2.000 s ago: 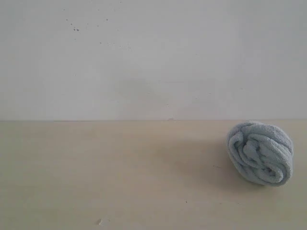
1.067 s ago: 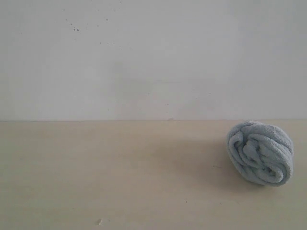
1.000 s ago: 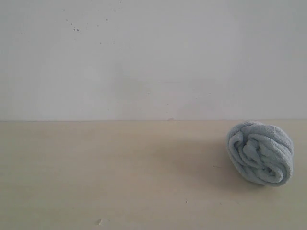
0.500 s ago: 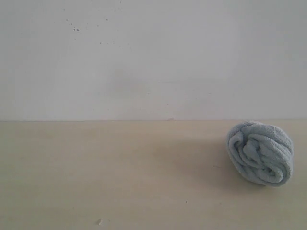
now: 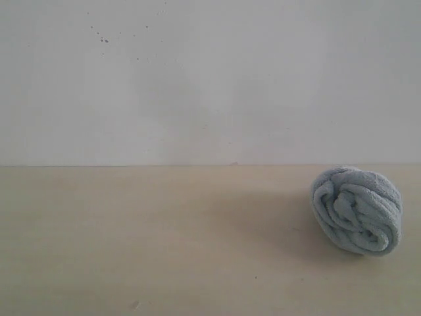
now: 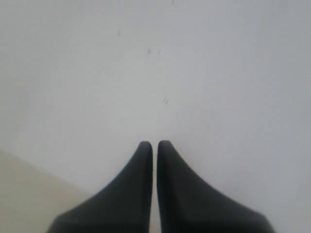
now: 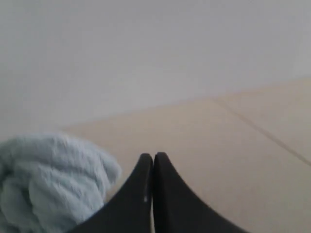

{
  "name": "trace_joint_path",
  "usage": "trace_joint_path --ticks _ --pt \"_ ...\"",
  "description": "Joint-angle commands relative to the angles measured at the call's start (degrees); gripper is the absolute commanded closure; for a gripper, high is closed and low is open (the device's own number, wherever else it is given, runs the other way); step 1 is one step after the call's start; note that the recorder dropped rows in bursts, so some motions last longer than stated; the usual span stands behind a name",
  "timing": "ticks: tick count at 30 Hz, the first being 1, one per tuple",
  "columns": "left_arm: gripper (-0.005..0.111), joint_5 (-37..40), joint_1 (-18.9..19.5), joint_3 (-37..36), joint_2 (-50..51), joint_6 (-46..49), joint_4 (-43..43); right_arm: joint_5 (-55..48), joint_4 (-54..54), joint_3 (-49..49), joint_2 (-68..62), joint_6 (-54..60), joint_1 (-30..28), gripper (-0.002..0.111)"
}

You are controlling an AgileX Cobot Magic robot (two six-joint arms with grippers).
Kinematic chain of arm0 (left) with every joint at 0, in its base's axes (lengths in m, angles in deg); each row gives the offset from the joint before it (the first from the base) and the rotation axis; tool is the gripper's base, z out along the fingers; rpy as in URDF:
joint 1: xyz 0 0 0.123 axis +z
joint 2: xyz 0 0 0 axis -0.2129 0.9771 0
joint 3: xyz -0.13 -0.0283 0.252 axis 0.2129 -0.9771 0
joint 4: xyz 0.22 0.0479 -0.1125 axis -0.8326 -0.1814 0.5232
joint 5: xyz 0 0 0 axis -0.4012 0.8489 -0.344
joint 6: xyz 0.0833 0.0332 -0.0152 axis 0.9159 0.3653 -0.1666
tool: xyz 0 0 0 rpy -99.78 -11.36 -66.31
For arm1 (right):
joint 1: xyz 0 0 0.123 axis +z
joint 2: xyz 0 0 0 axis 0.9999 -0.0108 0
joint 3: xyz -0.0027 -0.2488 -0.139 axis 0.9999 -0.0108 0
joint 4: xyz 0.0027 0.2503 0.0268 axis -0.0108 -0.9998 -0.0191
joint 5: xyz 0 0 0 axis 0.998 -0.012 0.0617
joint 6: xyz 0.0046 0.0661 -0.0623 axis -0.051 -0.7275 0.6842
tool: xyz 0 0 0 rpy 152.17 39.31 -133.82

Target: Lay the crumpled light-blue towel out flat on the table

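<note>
Exterior view: towel (image 5: 357, 210) balled tight, right side of table (image 5: 164, 237), no corner showing; left gripper (image 6: 154, 145) and right gripper (image 7: 153, 158) pinched closed, empty, likely awaiting approach.

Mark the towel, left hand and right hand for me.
towel (image 5: 356, 210), exterior view, middle of the crumpled ball.
left hand (image 6: 154, 145), left wrist view, between the shut fingertips.
right hand (image 7: 153, 157), right wrist view, between the shut fingertips.

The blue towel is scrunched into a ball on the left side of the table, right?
Not quite. The towel is scrunched into a ball, but it sits on the right side of the table, as the exterior view shows.
</note>
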Motion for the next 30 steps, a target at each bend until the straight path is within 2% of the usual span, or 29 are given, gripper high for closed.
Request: trace_joint_path --ticks 1,9,10,12,13,14,15,16,17,18,20,22,24,27,28,30 --pt "0.103 -11.51 0.20 -0.11 -0.16 -6.43 0.61 -2.19 -1.35 1.31 -11.00 3.55 -0.19 0.109" --pt "0.103 -13.00 0.20 -0.11 -0.16 1.90 1.14 -2.53 -1.96 5.27 -10.58 3.72 -0.19 0.109" --pt "0.103 -13.26 0.20 -0.07 -0.16 4.88 0.91 -6.04 -0.37 7.26 -10.44 3.72 -0.19 0.109" --pt "0.103 -11.07 0.20 2.51 0.26 7.77 0.23 -19.97 5.55 13.28 -9.79 3.72 -0.19 0.109" --pt "0.103 -8.84 0.20 4.28 1.95 7.77 -0.52 -27.00 8.79 16.51 -9.43 3.72 -0.19 0.109" --pt "0.103 -4.21 0.20 8.22 7.44 8.03 -4.00 -44.48 16.68 26.15 -9.43 3.72 -0.19 0.109" --pt "0.103 -1.13 0.20 10.95 11.12 8.37 -7.00 -50.57 18.33 31.23 -9.68 3.72 -0.19 0.109" --pt "0.103 4.88 0.20 16.68 18.89 8.37 -12.18 -61.45 18.64 40.06 -9.91 3.49 -0.19 0.109" --pt "0.103 8.33 0.20 20.18 23.52 8.37 -14.00 -65.30 18.53 42.96 -9.91 2.89 -0.19 0.109" --pt "0.103 15.20 0.20 26.56 31.79 8.37 -16.89 -71.56 18.53 48.79 -9.96 2.61 -0.19 0.109" --pt "0.103 24.62 0.05 36.10 44.15 10.48 -20.00 -78.23 21.12 53.26 -10.06 2.61 -0.19 0.109" --pt "0.103 34.22 -0.94 42.46 53.61 12.75 -19.57 -81.80 25.91 53.65 -10.20 -1.23 -0.19 0.109" --pt "0.103 42.09 -2.26 45.35 60.76 15.82 -17.29 -89.98 30.66 53.65 -10.97 -4.84 -0.19 0.109" --pt "0.103 43.58 -4.41 45.48 68.23 21.23 -9.68 -101.51 32.21 53.65 -13.49 -4.40 -0.19 0.109" --pt "0.103 43.48 -5.78 45.48 70.53 27.25 -4.09 -101.83 33.33 53.65 -14.32 -4.40 -0.19 0.109" --pt "0.103 43.85 -8.47 45.48 73.72 46.41 9.75 -100.82 33.62 53.65 -15.45 -4.82 -0.19 0.107"
